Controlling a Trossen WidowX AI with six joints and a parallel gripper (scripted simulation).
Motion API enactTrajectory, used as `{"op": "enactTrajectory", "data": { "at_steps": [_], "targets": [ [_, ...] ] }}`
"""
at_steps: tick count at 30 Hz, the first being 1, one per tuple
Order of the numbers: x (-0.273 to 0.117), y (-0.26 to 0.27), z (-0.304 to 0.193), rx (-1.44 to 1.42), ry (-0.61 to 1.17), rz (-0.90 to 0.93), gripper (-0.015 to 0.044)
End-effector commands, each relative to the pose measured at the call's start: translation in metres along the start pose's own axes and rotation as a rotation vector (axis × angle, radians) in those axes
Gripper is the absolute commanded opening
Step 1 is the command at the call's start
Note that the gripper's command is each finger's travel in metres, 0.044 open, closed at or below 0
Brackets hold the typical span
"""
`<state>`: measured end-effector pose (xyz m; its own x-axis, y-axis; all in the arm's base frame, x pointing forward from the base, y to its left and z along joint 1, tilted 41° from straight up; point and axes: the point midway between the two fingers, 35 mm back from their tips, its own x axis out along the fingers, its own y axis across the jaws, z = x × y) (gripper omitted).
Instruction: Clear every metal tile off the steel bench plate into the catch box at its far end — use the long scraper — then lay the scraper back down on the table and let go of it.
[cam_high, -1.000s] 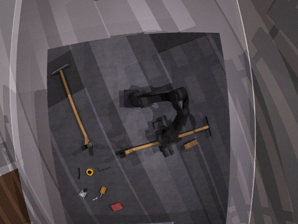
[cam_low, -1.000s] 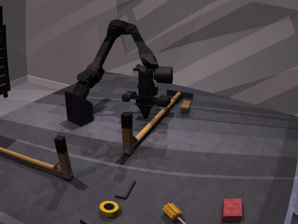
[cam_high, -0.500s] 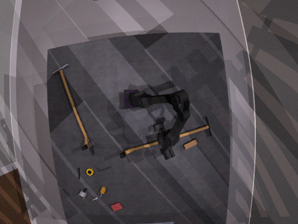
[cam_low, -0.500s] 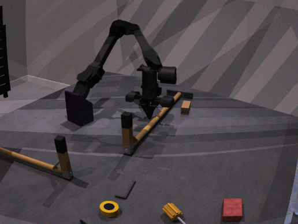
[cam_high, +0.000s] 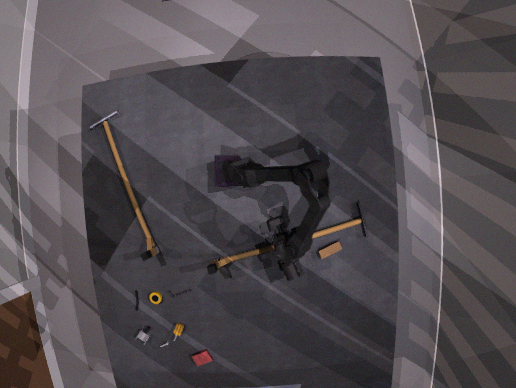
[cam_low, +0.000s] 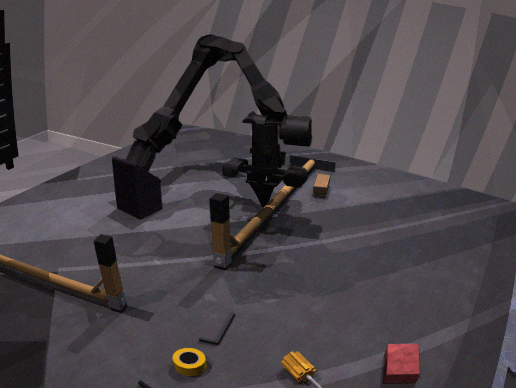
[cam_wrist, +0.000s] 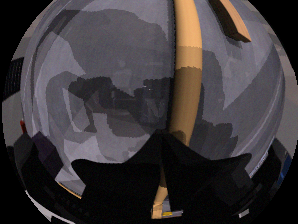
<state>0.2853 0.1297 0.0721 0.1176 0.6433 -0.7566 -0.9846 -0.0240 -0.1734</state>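
A long-handled tool (cam_high: 336, 229) (cam_low: 253, 223) (cam_wrist: 187, 95) with a wooden handle and a wide dark blade (cam_high: 361, 220) (cam_low: 326, 164) lies under the arm; its near end has an upright post (cam_low: 221, 240) with a black top. A second such tool (cam_high: 128, 187) (cam_low: 65, 282), with a lighter metallic blade (cam_high: 104, 120), lies at the left. I cannot tell which is the long scraper. My gripper (cam_low: 264, 204) (cam_wrist: 160, 133) is shut and empty, fingertips pointing down, just above or beside the first tool's handle; contact is unclear. Metal tiles, the steel plate and the catch box cannot be made out.
A wooden block (cam_high: 330, 249) (cam_low: 321, 185) lies beside the first tool near its blade. Yellow tape (cam_high: 155, 298) (cam_low: 189, 361), a yellow piece (cam_high: 178, 329) (cam_low: 298, 366), a red block (cam_high: 202, 357) (cam_low: 402, 362) and small dark and grey items lie toward the front.
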Motion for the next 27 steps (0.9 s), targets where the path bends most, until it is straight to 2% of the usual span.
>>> {"op": "enactTrajectory", "data": {
  "at_steps": [1,27],
  "targets": [
    [0.000,-0.006,0.000,-0.006,0.000,-0.003,0.0000],
    [0.001,-0.032,0.000,-0.007,0.000,-0.004,0.0000]
  ]
}}
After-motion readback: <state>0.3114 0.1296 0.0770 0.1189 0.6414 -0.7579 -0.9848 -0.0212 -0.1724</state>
